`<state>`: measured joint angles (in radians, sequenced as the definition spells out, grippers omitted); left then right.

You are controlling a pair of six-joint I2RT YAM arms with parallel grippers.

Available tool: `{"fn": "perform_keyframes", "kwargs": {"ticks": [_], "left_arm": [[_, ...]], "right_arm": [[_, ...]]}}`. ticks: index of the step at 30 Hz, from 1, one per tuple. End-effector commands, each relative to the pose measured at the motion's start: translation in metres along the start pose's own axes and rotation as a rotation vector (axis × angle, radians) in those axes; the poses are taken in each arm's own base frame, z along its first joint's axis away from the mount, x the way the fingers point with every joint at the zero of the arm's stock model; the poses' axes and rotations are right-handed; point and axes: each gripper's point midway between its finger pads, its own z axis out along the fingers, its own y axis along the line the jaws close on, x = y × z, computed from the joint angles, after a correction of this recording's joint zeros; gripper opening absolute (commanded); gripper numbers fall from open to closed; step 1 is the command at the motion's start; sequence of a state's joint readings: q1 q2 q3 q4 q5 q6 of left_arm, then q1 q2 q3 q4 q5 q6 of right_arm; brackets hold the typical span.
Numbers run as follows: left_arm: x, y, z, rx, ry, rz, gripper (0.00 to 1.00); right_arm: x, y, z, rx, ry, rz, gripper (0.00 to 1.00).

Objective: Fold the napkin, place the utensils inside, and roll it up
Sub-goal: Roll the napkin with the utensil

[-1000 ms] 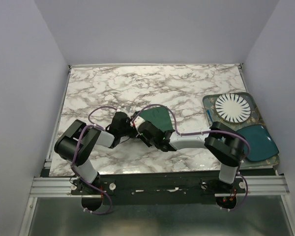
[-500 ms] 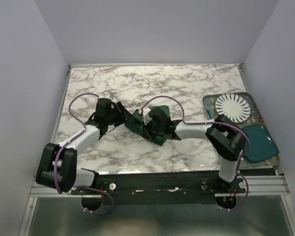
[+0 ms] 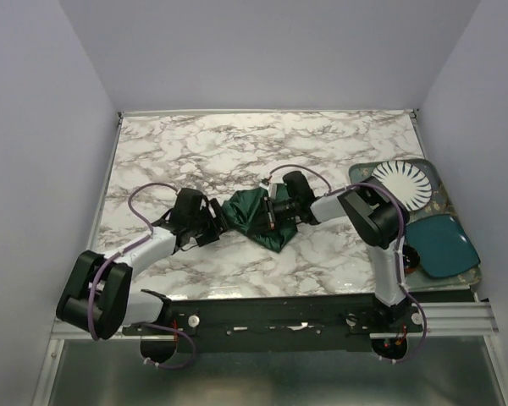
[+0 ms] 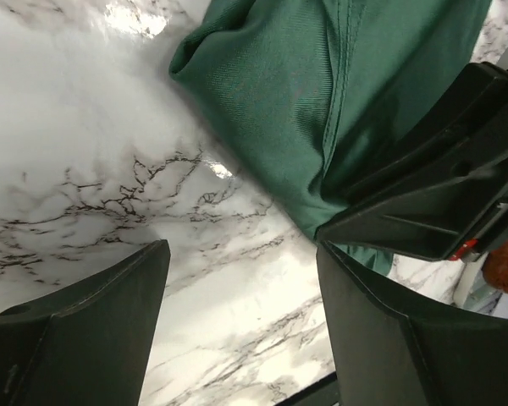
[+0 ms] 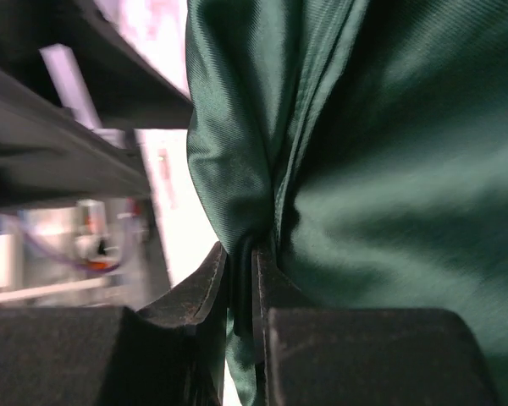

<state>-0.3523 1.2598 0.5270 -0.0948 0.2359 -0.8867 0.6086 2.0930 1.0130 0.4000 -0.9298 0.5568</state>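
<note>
From above: shows the napkin bunched into a dark green bundle at the middle of the marble desk. Appears longer from far left to near right than across, as far as can be told. Puts the left hand just beside the bundle's left end and the right hand on its far right side, reaching in from the tray side. Leaves the white plate and the teal dish close together at the right edge. No fork to be found here; possibly inside the cloth, cannot tell.

From the left wrist: fingers spread wide, released, with nothing between them but bare desk. Places the napkin ahead and to the right of the left hand, near but apart. Shows the black body of the right hand pressed against the cloth.

From the right wrist: right hand clenched on a fold of the napkin, a thin ridge of green cloth pinched between the two fingers. Blurred beyond that.

Judged from this: rolling likely under way, with the cloth gripped on the right alone. Next move probably for the left hand, as the one nearest the free left end. Calls for closing in along the bundle's long axis and taking hold there, without dragging the cloth out of the right-hand pinch.
</note>
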Motion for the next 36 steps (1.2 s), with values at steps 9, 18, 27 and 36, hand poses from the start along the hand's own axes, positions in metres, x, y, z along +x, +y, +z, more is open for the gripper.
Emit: {"fn": "perform_keyframes", "kwargs": {"ticks": [9, 18, 27, 36], "left_arm": [[-0.01, -0.019, 0.031, -0.034, -0.089, -0.122, 0.75], [-0.007, -0.012, 0.052, -0.118, -0.08, -0.076, 0.63], [-0.002, 0.007, 0.059, -0.18, -0.101, 0.049, 0.37], [0.011, 0.011, 0.061, -0.203, -0.094, 0.065, 0.2]], "right_arm": [[0.018, 0.015, -0.006, -0.28, 0.044, 0.399, 0.0], [0.029, 0.003, -0.003, -0.216, 0.062, 0.423, 0.0], [0.031, -0.009, -0.004, -0.098, 0.086, 0.353, 0.02], [0.007, -0.012, -0.03, 0.249, 0.091, 0.074, 0.32]]}}
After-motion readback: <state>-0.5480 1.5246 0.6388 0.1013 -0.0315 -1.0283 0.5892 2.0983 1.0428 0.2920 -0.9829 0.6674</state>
